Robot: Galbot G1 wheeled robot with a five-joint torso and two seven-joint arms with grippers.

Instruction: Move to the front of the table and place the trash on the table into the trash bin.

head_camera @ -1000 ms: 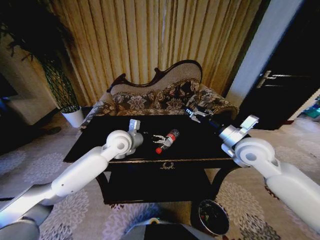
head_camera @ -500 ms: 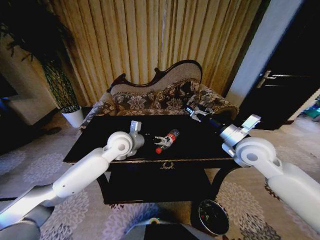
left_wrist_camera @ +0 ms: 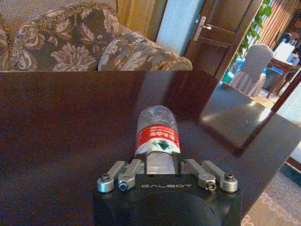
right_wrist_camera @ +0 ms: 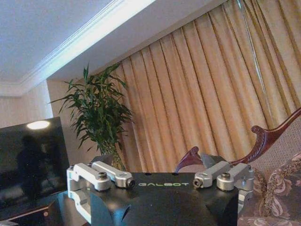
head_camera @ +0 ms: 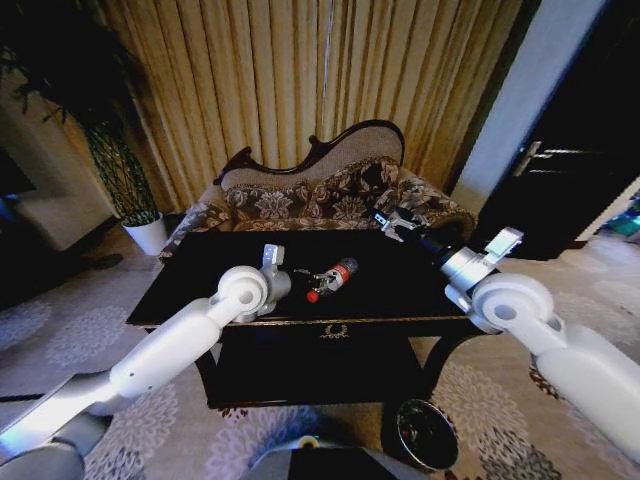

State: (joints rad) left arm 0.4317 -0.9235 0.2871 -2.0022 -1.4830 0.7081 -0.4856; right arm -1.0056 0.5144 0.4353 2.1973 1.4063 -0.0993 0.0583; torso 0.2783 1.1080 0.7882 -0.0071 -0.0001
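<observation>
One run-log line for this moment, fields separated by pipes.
left tool shut on bottle on table | right tool open, raised over far right edge | trash bin at front right

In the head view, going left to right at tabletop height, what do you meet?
White plant pot → left hand on the bottle lying on the table → right hand, raised over the table's far right corner → dark door.
</observation>
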